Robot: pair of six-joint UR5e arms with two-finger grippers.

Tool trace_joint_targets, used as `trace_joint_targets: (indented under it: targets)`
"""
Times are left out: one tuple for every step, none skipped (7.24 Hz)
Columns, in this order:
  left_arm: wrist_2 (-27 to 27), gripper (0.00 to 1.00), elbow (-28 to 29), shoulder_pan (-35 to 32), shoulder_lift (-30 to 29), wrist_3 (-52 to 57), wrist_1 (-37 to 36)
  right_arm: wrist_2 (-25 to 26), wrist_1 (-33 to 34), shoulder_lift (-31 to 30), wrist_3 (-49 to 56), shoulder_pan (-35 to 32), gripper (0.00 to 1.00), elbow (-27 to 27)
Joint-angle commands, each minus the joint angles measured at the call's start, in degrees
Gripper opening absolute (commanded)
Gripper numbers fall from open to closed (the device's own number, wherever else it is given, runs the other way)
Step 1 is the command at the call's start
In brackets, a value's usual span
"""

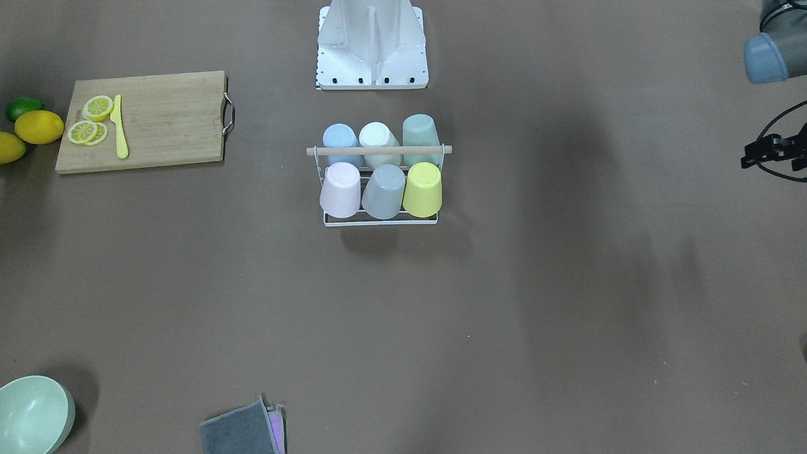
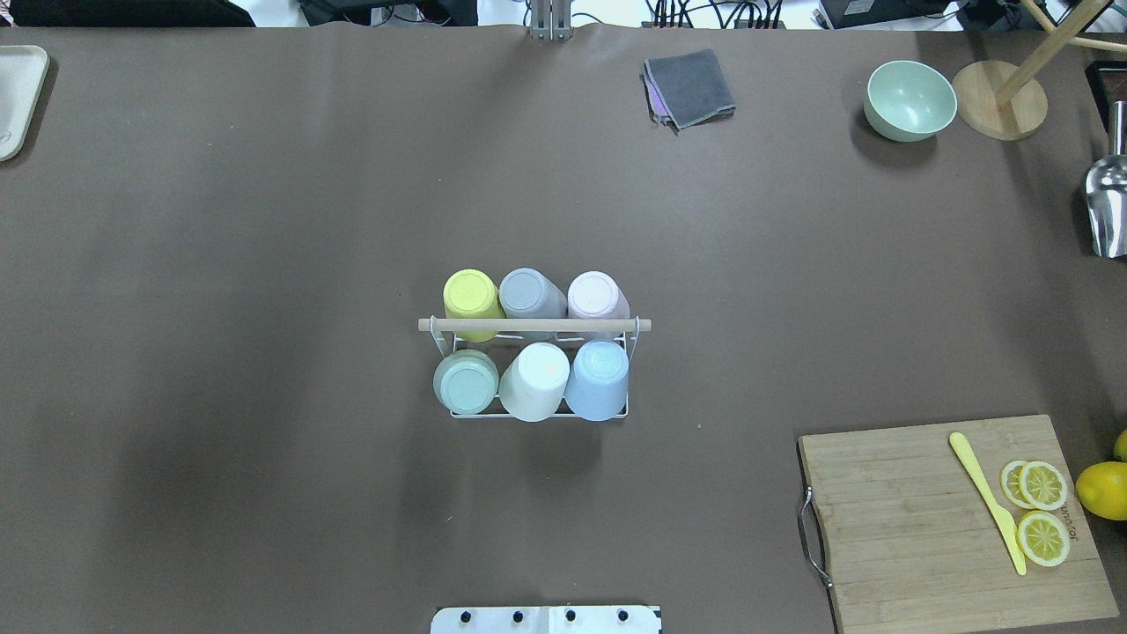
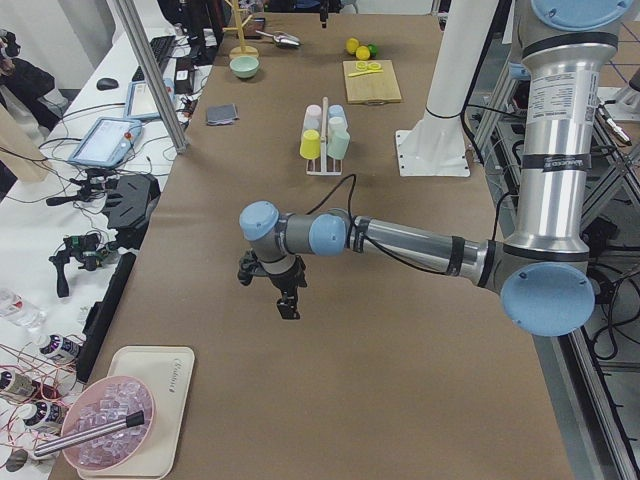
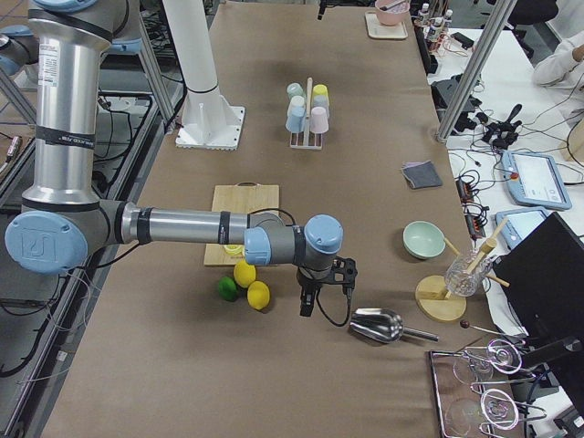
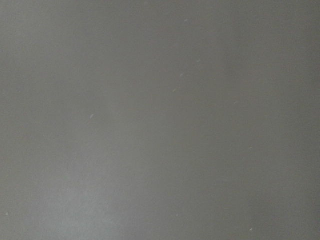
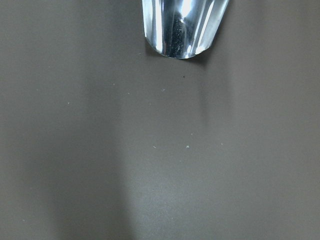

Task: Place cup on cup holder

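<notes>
The cup holder, a white wire rack with a wooden rod on top, stands at the table's middle; it also shows in the front view. Several upside-down cups sit on its pegs: yellow, grey and pink in the far row, green, white and blue in the near row. My left gripper hangs over bare table far to the left of the rack, partly seen in the front view. My right gripper hangs far to the right, beside a metal scoop. Both are open.
A wooden cutting board with lemon slices and a yellow knife lies at the near right, with whole lemons beside it. A green bowl, a wooden stand, a grey cloth and the scoop lie at the far right. A tray is at the far left.
</notes>
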State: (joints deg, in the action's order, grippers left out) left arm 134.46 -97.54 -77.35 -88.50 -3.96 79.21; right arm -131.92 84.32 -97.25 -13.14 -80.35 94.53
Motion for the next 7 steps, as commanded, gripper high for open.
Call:
trace_joint_targets:
  targets:
    - [5.02,0.98,3.49,-7.53,3.68,0.18,0.24,-0.18,1.10,-0.05,-0.13,-0.94,0.99,0.22]
    - [5.02,0.98,3.58,-10.60,4.47,0.18,0.33,-0.18,1.02,0.04,-2.05,-1.73,0.99,0.39]
    - [5.02,0.98,3.50,-11.06,4.39,0.18,-0.11,-0.18,0.41,0.04,-3.98,-2.17,0.99,0.74]
    - [5.02,0.98,3.50,-11.07,3.78,-0.26,0.06,-0.18,-0.20,0.04,-4.00,-2.35,0.99,0.66]
    - [5.02,0.98,3.58,-11.07,3.43,-0.44,0.24,-0.09,-2.04,0.04,-4.09,-2.53,0.99,0.22]
    - [5.02,0.98,3.59,-11.07,3.16,-0.44,0.42,-0.09,-2.40,0.04,-4.09,-2.61,0.99,-0.04]
    - [5.02,0.98,3.67,-10.98,2.73,-0.35,0.50,-0.09,-2.41,0.04,-4.09,-2.79,0.99,-0.22]
